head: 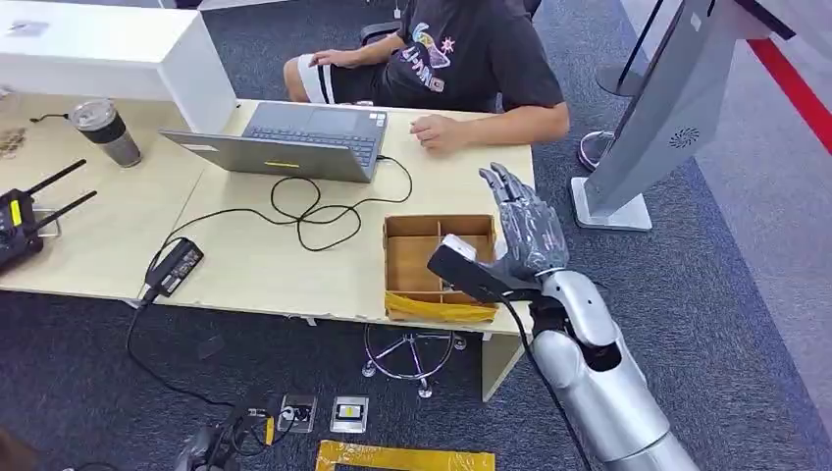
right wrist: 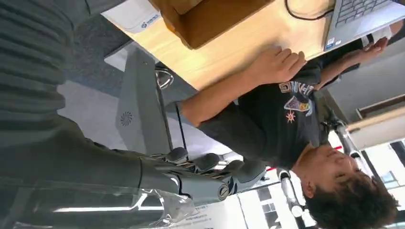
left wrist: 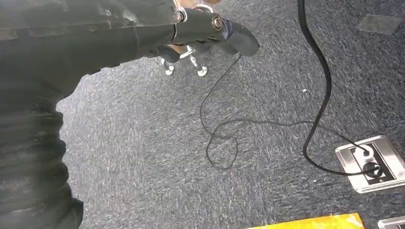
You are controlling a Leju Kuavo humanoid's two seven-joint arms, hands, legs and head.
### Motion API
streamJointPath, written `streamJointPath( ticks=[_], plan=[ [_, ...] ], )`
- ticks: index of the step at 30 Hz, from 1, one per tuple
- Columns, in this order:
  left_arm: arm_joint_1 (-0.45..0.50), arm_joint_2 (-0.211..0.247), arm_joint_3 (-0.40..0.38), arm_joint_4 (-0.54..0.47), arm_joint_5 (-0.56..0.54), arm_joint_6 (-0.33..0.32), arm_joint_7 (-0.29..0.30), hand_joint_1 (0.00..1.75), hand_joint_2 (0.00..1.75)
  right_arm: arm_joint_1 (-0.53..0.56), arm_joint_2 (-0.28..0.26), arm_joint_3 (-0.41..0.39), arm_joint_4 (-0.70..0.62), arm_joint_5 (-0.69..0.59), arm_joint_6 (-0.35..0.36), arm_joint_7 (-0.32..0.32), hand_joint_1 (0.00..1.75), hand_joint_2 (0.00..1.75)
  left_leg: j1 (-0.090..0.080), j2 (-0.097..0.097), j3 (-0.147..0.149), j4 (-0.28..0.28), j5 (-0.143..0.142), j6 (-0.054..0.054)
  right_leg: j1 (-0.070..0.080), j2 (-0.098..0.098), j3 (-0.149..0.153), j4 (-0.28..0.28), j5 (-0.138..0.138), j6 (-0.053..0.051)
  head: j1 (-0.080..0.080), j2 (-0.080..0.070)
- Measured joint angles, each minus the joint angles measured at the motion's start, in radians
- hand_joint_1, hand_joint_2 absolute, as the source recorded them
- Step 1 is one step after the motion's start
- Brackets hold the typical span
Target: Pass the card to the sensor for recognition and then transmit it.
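A laptop (head: 294, 142) sat left of centre on the table (head: 245, 260), a person (head: 461, 59) behind it. The compartmented cardboard box (head: 432, 265) stood at the near right edge. Just right of it the right hand (head: 525, 231) hung raised, fingers spread, holding nothing visible. I could not tell where the card was. The left hand (left wrist: 210, 28) hung over the carpet (left wrist: 157, 143), its grip unclear.

The right arm (head: 598, 392) rose from the lower right, silver forearm angled up and inward, wrist bent. The right robot hand (head: 525, 231) stood upright with fingers (head: 505, 186) extended and slightly apart, palm turned inward, gripping nothing. From the right wrist camera its fingers (right wrist: 210, 167) lay stretched out side by side, lightly curved. The left robot hand (left wrist: 191, 28) hung low over the floor, dark fingers (left wrist: 239, 40) reaching straight forward and close together, nothing held between them.
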Motion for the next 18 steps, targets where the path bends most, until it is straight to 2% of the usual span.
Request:
streamJointPath(
  ticks=[18],
  plan=[
    [0.001,0.001,0.000,0.000,-0.003,-0.002,0.000,0.00,1.75,-0.016,0.008,0.033,0.136,0.040,-0.019,0.009,0.00,1.75,0.000,0.000,0.000,0.000,0.000,0.000,0.000,0.000,0.000,0.000,0.000,0.000,0.000,0.000]
  ],
)
